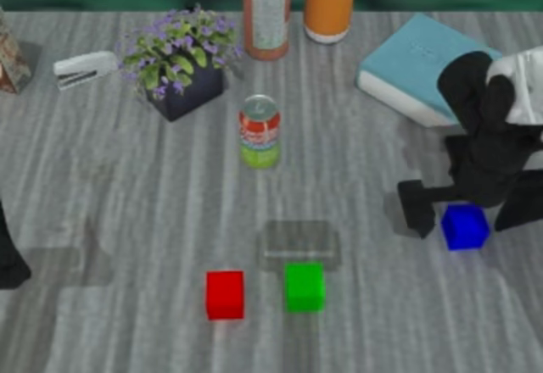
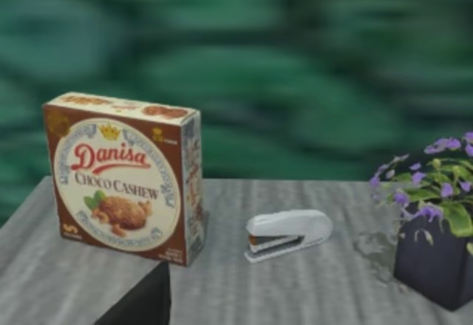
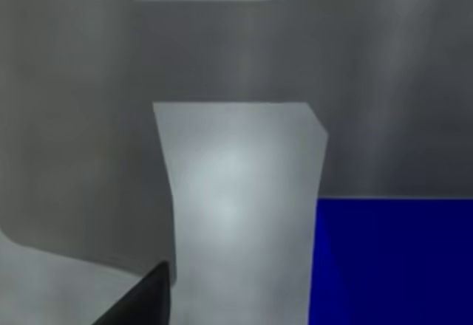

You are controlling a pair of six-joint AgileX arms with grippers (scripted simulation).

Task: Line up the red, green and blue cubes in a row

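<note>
The red cube and the green cube sit side by side near the front middle of the table, a small gap between them. Further right, and a little further back, the blue cube rests on the table. My right gripper is open and straddles it, one dark finger on each side. In the right wrist view the blue cube fills the lower corner beside one fingertip. My left arm is parked at the left edge, its gripper open and holding nothing.
A striped soda can stands behind the cubes. At the back are a potted plant, a stapler, two bottles and a blue book. A cookie box stands at the far left.
</note>
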